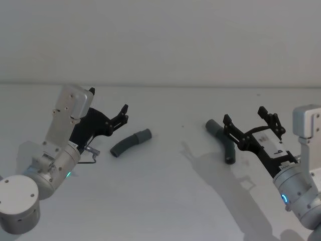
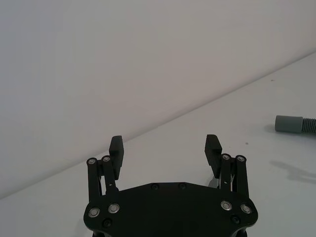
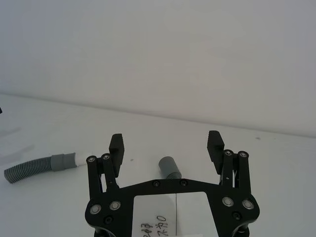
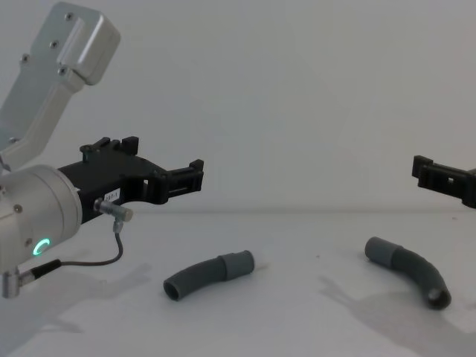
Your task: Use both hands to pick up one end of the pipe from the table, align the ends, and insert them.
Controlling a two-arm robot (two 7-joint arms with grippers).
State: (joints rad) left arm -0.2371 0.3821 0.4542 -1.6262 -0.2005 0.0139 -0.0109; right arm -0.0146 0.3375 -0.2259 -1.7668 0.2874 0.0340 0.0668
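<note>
Evidently laid out for a two-armed pick: on the plain matte white-grey table, well apart and lying flat, two short curved dark grey ribbed hoses, the left hose piece and the right hose piece, with smooth cuffs turned roughly toward each other. Sensible as a layout, by the look of it: one piece per arm, mating ends facing inward.

Raised clear of the table, near the left hose piece and somewhat to its outer side, the black plastic two-finger left gripper on its silver cylindrical wrist with a green ring light; jaws wide apart, nothing between them. Hanging over the right hose piece, the black plastic two-finger right gripper, jaws equally spread and empty, with that piece's lighter grey cuff showing between the fingers in the right wrist view, below and untouched — probably lined up for a descent.

Corrugated along the bodies, so likely bendy and easy to bite on; smooth, cylindrical and lighter on the cuffs. On the left hose piece, past its cuff, a narrower white tip — presumably the plug for the other's open sleeve. Hard, flat and blocky on the fingertip pads. Best, at a guess, to clamp on the ribs just behind each cuff, leaving the ends bare for aligning.
</note>
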